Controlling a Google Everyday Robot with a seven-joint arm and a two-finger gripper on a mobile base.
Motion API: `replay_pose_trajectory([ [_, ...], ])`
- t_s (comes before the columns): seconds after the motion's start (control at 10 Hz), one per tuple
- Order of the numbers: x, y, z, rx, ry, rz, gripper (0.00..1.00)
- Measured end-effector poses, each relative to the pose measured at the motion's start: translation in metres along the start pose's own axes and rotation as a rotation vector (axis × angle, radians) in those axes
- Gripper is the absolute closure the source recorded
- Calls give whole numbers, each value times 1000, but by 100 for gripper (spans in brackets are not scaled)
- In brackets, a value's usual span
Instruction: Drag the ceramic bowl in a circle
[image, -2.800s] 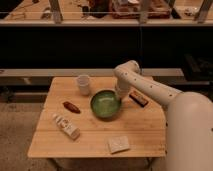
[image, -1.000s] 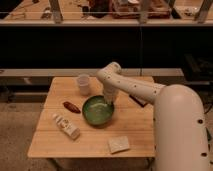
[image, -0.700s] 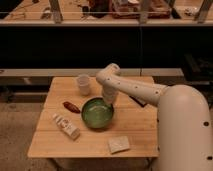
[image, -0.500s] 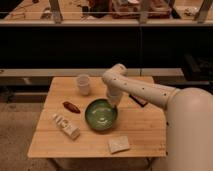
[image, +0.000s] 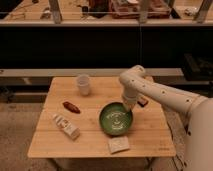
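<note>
The green ceramic bowl (image: 115, 119) sits on the wooden table (image: 55, 142), right of centre and near the front. It is round, shallow and glossy, with a paler centre. My white arm comes in from the right and bends down over the bowl. The gripper (image: 128, 106) points down at the bowl's far right rim and seems to touch it.
A small white cup (image: 83, 84) stands at the back left. A dark red item (image: 71, 107) lies left of the bowl. A white packet (image: 66, 126) lies at the front left. A flat pale packet (image: 119, 144) lies just in front of the bowl. A dark bar (image: 142, 100) lies behind the arm.
The bowl slid left and toward the front, then back to the right, now lying further right and nearer the front than at the start. The gripper moved with it at its rim.
</note>
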Motion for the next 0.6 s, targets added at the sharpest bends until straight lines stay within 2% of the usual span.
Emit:
replay_pose_trajectory([
  [0.1, -1, 13, -1, 3, -1, 66, 100],
  [0.2, 2, 41, -5, 1, 10, 168, 100],
  [0.3, 11, 63, -8, 3, 17, 236, 100],
  [0.6, 61, 93, -11, 24, 43, 322, 100],
])
